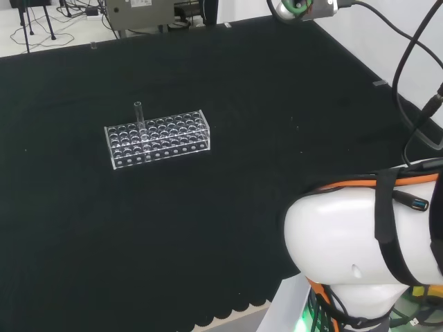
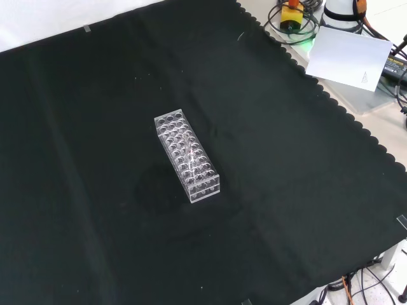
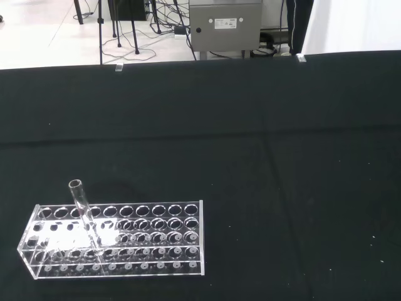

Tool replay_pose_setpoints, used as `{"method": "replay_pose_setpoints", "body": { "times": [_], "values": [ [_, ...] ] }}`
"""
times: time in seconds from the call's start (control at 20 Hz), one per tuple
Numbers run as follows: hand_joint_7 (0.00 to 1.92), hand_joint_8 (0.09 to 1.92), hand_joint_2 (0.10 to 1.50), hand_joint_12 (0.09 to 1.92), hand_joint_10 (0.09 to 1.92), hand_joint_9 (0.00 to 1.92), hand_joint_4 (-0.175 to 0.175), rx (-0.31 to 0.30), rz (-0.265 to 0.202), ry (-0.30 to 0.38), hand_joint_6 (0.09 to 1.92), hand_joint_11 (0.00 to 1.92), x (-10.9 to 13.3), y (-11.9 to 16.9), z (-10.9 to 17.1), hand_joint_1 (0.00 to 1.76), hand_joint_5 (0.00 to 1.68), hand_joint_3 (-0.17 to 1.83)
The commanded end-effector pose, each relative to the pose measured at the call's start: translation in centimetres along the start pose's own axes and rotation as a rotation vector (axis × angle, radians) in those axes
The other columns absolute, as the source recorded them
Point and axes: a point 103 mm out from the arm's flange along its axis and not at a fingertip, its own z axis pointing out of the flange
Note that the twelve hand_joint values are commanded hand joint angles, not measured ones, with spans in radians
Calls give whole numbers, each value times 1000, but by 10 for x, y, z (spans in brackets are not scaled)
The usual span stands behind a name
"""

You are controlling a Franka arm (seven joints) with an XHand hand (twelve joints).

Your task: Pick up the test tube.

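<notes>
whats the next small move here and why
Probably bring the hand over and down toward the tube. It stands in the clear rack, its open top poking above the holes, and nothing is touching it yet, so the approach comes before any grasp.

Surface (image 1: 228,228): black cloth, scalloped hem along its edge in the front view. One clear rack (image 1: 158,139) lies directly on the cloth, flat on its base. Head view: rack at about 10 o'clock from the cloth's centre, long side running 9 to 3. Front view: rack near centre, long axis roughly 11 to 5. Cloth around the rack bare.
</notes>
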Motion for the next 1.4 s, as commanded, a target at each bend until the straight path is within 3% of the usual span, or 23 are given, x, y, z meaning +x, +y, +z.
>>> {"method": "replay_pose_setpoints", "body": {
  "times": [0.05, 0.35, 0.6, 1.05, 1.4],
  "values": [
    [2, 604, 657, 1356, 809, 5, -61, -11, 0, -10, 205, 0, 0, 0, 0, 791, 97, 673],
    [0, 608, 678, 1387, 817, 0, -64, -4, -14, -6, 128, 0, 0, 5, -1, 789, 124, 636],
    [0, 706, 680, 1443, 917, 0, -68, 3, -54, 3, 98, 0, 4, 24, 3, 791, 150, 634],
    [110, 897, 673, 1545, 1026, 97, -91, 90, -196, 12, 92, 12, 22, 87, 23, 809, 256, 652],
    [189, 923, 672, 1549, 1027, 154, -101, 168, -257, 18, 100, 42, 34, 131, 49, 827, 290, 657]
  ]
}}
